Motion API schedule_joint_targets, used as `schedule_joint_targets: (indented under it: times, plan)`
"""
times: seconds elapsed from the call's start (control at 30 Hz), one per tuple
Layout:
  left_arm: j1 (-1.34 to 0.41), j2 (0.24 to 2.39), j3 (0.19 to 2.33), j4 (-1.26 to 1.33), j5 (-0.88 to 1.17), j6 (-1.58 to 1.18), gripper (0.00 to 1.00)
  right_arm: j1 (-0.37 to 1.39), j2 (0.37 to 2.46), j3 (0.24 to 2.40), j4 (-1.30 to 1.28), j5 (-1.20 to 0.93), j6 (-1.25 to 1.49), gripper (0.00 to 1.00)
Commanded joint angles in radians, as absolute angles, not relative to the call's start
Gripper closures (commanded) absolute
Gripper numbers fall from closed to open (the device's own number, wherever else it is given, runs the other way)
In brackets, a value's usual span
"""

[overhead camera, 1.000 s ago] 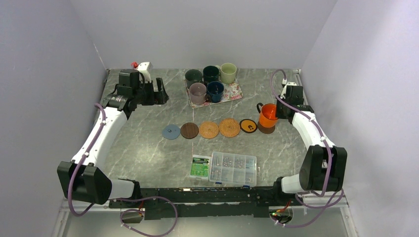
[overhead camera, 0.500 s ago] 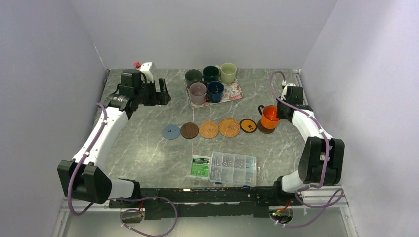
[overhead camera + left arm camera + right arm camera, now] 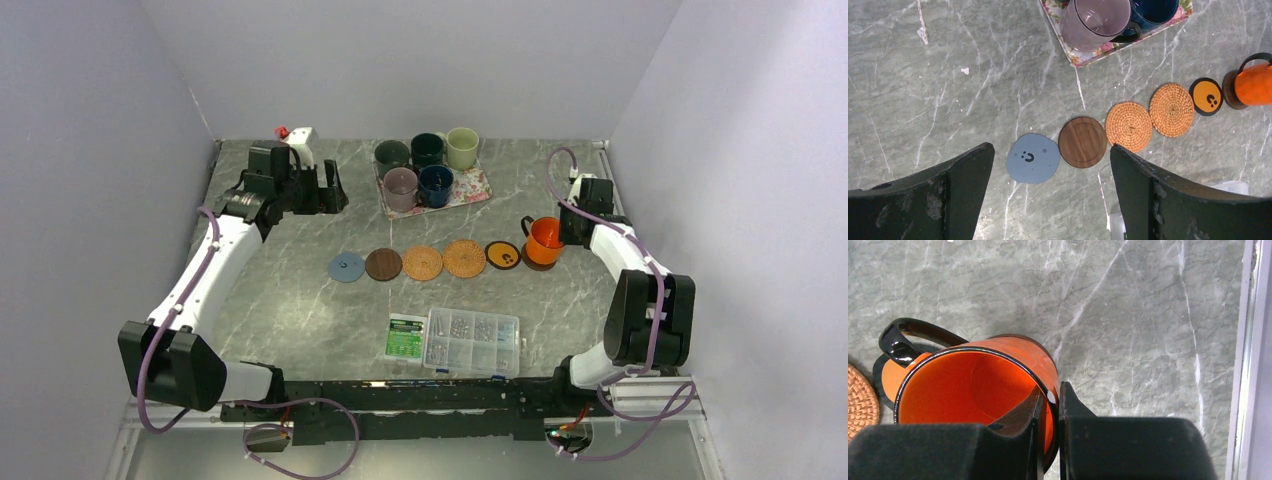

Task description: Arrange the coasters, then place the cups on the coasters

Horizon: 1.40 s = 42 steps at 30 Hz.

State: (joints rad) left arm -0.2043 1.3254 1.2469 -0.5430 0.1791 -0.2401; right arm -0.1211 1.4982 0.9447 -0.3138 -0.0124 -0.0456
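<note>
Five coasters lie in a row: light blue (image 3: 347,267) (image 3: 1033,158), dark brown (image 3: 383,264) (image 3: 1082,142), two woven tan (image 3: 423,263) (image 3: 464,258), black with orange (image 3: 503,255) (image 3: 1207,96). My right gripper (image 3: 563,231) (image 3: 1052,391) is shut on the rim of the orange cup (image 3: 545,240) (image 3: 968,387), one finger inside. That cup sits tilted over another dark brown coaster (image 3: 1229,90); I cannot tell if they touch. Five more cups stand on the floral tray (image 3: 471,186), including mauve (image 3: 1095,22) and navy (image 3: 1153,10). My left gripper (image 3: 327,190) (image 3: 1050,148) hangs open and empty, high left of the tray.
A clear plastic screw box (image 3: 472,342) and a green packet (image 3: 405,337) lie near the front. A white and red part of my left arm shows at the back left corner. The table's metal edge rail (image 3: 1248,365) runs just right of the orange cup.
The right gripper has carried the orange cup slightly down and forward, so it now covers most of the dark brown coaster. The left gripper has drifted a little to the right, still open.
</note>
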Motion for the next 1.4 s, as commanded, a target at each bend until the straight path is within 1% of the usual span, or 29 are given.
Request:
schedule_joint_targets:
  times: [0.0, 1.1, 1.23, 1.37]
  plan:
    - [-0.209, 1.33, 1.255, -0.529, 0.173, -0.224, 0.07, -0.126, 1.496, 0.966, -0.237, -0.047, -0.05, 1.0]
    - [-0.222, 1.339, 1.259, -0.532, 0.199, -0.216, 0.07, -0.126, 1.541, 0.994, -0.272, -0.029, -0.051, 1.0]
    - [-0.224, 1.34, 1.26, -0.532, 0.206, -0.213, 0.07, -0.126, 1.542, 0.992, -0.272, -0.033, -0.048, 0.96]
    - [-0.225, 1.344, 1.263, -0.535, 0.209, -0.212, 0.07, -0.126, 1.55, 1.001, -0.281, -0.034, -0.045, 0.85]
